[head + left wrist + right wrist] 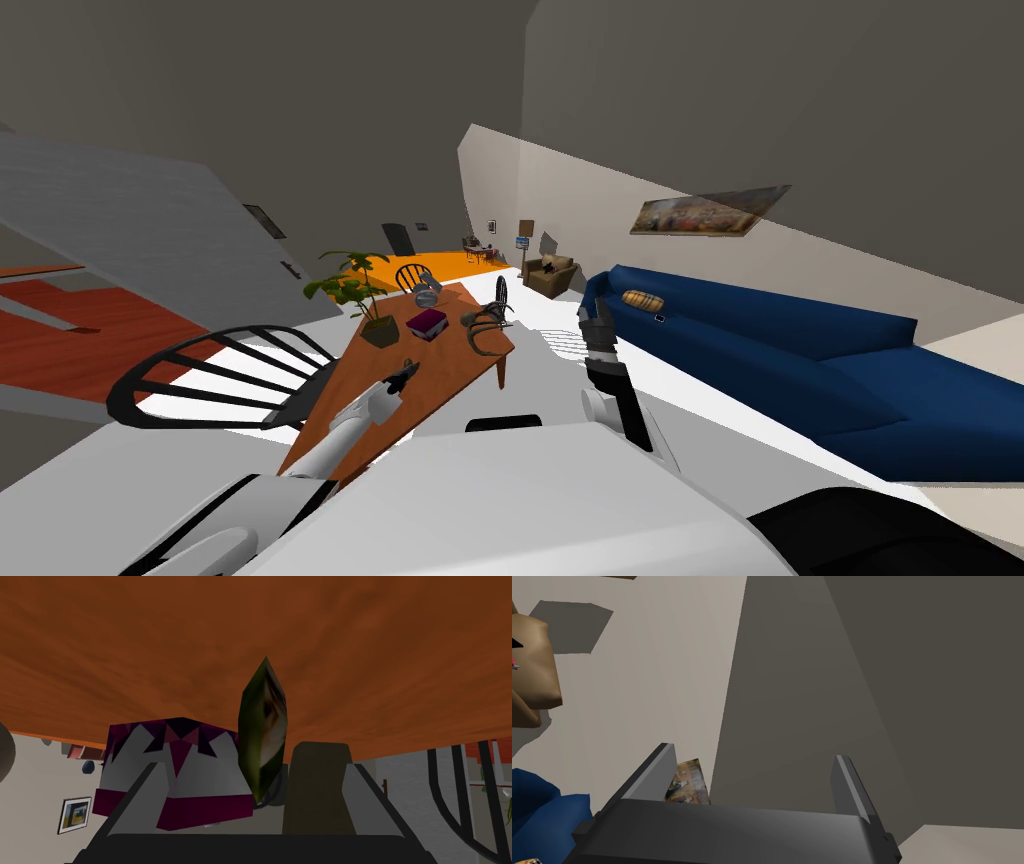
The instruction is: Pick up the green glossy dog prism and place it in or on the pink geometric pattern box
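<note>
Over the middle of the orange-brown, wood-grained desk, the left tool hangs with its fingers spread. The green glossy prism, pointed at both ends and printed with a tan face, lies between them untouched, so the grasp looks to be the step in hand. Just beyond it, toward the desk's far edge, sits the pink-and-white box with dark triangles. Next, the fingers must close squarely on the prism's slick, tapering faces, which may slip. The right tool is raised, spread and empty.

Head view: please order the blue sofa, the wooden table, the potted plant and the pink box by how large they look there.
1. blue sofa
2. wooden table
3. potted plant
4. pink box
This is apparent size only, since their distances from the camera differ.
</note>
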### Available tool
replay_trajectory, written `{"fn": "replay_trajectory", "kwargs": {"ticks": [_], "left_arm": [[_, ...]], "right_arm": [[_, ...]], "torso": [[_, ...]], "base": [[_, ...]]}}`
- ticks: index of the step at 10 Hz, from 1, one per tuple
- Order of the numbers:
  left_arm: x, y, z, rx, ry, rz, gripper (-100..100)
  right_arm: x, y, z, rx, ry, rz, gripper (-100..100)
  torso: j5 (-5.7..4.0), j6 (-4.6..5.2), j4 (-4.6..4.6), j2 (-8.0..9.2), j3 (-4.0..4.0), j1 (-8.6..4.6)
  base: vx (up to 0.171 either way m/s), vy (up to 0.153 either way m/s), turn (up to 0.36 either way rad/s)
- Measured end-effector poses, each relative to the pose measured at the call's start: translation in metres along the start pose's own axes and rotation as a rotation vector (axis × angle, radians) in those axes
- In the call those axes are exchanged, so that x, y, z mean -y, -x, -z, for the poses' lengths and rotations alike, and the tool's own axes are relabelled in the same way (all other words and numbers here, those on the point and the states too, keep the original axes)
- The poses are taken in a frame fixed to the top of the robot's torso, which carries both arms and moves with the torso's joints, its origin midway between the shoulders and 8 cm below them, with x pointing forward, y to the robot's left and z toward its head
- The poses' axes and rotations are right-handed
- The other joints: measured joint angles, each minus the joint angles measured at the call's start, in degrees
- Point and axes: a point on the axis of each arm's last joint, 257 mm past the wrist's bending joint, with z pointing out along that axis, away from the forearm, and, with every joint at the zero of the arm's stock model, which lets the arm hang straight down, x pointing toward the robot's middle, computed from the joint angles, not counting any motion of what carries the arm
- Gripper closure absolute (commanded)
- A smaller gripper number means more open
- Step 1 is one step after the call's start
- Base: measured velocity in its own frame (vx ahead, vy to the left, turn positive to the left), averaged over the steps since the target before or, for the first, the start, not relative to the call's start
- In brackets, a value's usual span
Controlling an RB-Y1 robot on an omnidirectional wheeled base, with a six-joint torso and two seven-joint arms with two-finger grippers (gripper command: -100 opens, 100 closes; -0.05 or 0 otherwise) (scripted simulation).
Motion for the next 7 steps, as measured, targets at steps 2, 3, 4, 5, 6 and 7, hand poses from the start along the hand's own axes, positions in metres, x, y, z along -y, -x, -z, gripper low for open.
{"fn": "replay_trajectory", "kwargs": {"ticks": [2, 3, 4, 5, 6, 7], "left_arm": [[0.000, 0.000, 0.000, 0.000, 0.000, -0.002, -100], [0.000, -0.006, 0.001, -0.001, -0.005, -0.008, -100], [-0.001, -0.012, 0.002, -0.003, -0.014, -0.016, -100], [0.000, -0.017, 0.004, -0.003, -0.026, -0.025, -100], [0.001, -0.021, 0.004, -0.003, -0.033, -0.031, -100], [0.001, -0.021, 0.004, -0.002, -0.035, -0.031, 100]], "right_arm": [[0.000, 0.000, 0.000, 0.000, 0.000, 0.000, 0], [0.000, 0.000, 0.000, 0.000, 0.000, 0.000, 0], [0.000, 0.000, 0.000, 0.000, 0.000, 0.000, 0], [0.000, 0.000, 0.000, 0.000, 0.000, 0.000, 0], [0.000, 0.000, 0.000, 0.000, 0.000, 0.000, 0], [0.000, 0.000, 0.000, 0.000, 0.000, 0.000, 0]], "torso": [[0.00, -0.02, 0.01, 0.05, 0.03, 0.00], [0.01, -0.05, -0.03, -0.17, -0.09, 0.02], [0.02, -0.03, -0.09, -0.44, -0.25, 0.07], [0.02, -0.03, -0.13, -0.58, -0.33, 0.09], [0.02, -0.01, -0.12, -0.54, -0.31, 0.05], [0.01, 0.00, -0.07, -0.27, -0.17, 0.02]], "base": [[0.041, 0.004, 0.059], [0.164, 0.023, 0.152], [0.187, 0.026, 0.129], [0.152, 0.009, 0.087], [0.059, 0.000, 0.013], [0.012, 0.000, -0.003]]}}
